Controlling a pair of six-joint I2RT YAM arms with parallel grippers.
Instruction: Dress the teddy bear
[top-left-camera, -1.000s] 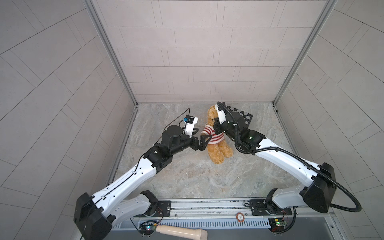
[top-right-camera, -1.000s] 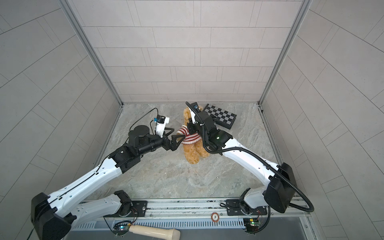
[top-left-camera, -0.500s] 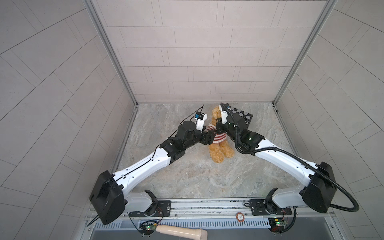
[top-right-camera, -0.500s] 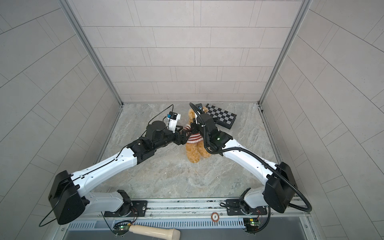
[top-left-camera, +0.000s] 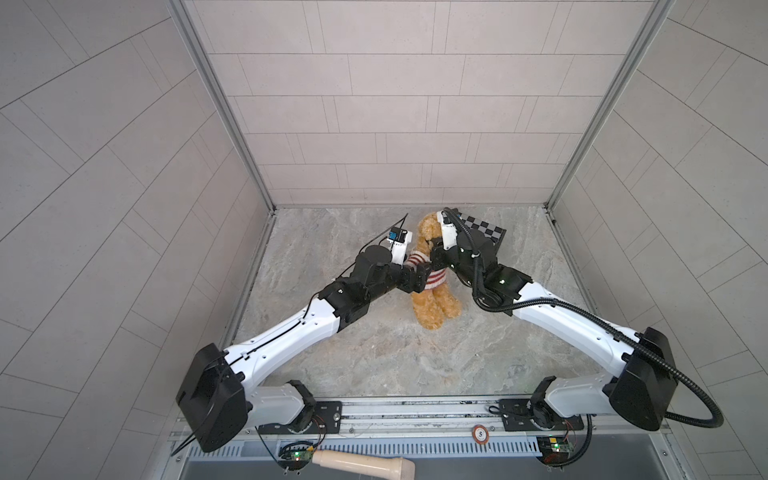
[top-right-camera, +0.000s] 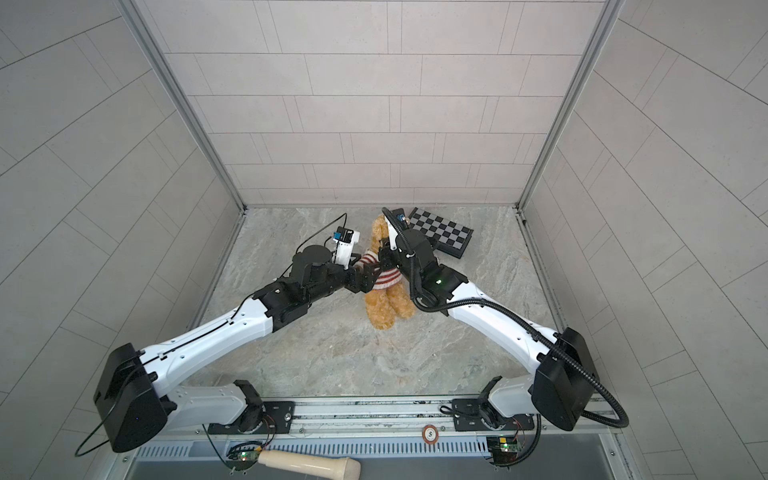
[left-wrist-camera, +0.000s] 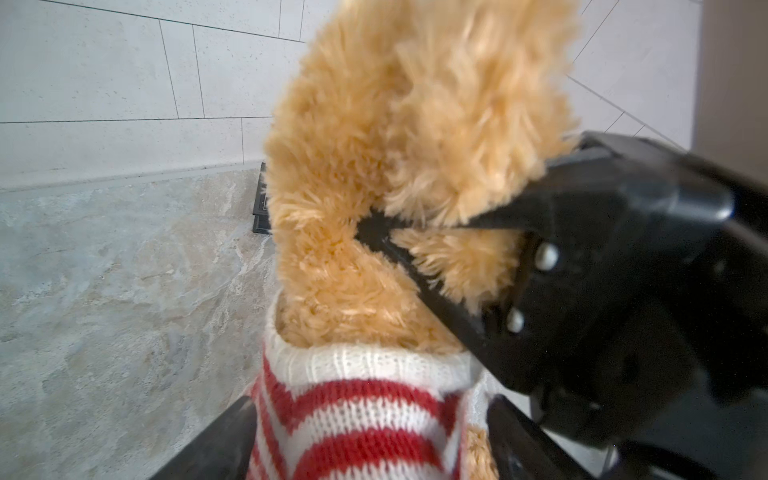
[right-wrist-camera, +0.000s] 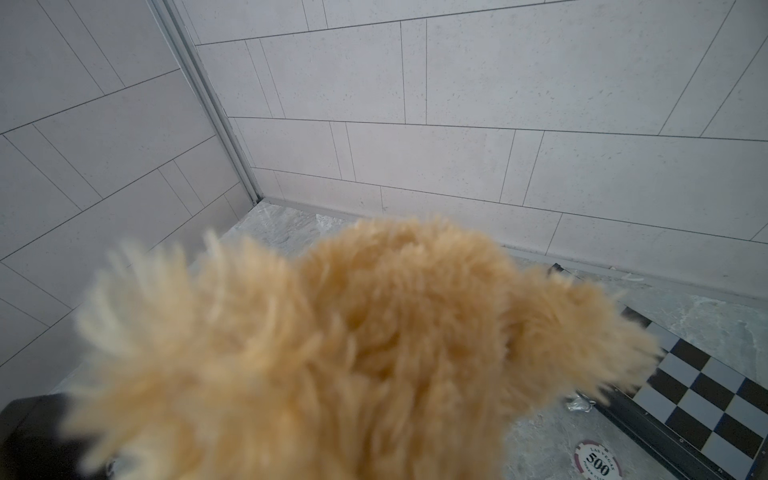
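The teddy bear (top-left-camera: 434, 305) is upright near the middle of the bench's (top-left-camera: 374, 353) far edge. It wears a red-and-white striped sweater (top-left-camera: 436, 279) on its trunk, and its legs hang down to the surface.

Both top views show the two arms meeting at the bear, but the black wrists hide the fingers there. The left arm (top-left-camera: 291, 332) reaches from the near left corner, stretched long and low. The left gripper (top-left-camera: 423, 277) comes level against the sweater's left side.

Only the left wrist view shows its fingers (left-wrist-camera: 216, 444). They are spread wide, one on each side of the sweater (left-wrist-camera: 353, 415), at or just beside the knit. Whether they press it cannot be told.

That same view alone shows the right gripper (left-wrist-camera: 368, 226). Its fingers (left-wrist-camera: 436, 307) are clamped on a tuft of the bear's (left-wrist-camera: 374, 166) fur just above the sweater's collar.

In the right wrist view blurred fur (right-wrist-camera: 332, 353) fills the lower half and covers that grip. Only this view shows a poker chip (right-wrist-camera: 597, 459) lying beside the chessboard (right-wrist-camera: 706, 395).

The right arm (top-left-camera: 573, 328) rises from the near right corner, its elbow bent. Its gripper (top-left-camera: 435, 254) reaches leftward to the bear's neck. The chessboard (top-left-camera: 486, 230) lies just behind it at the far edge.
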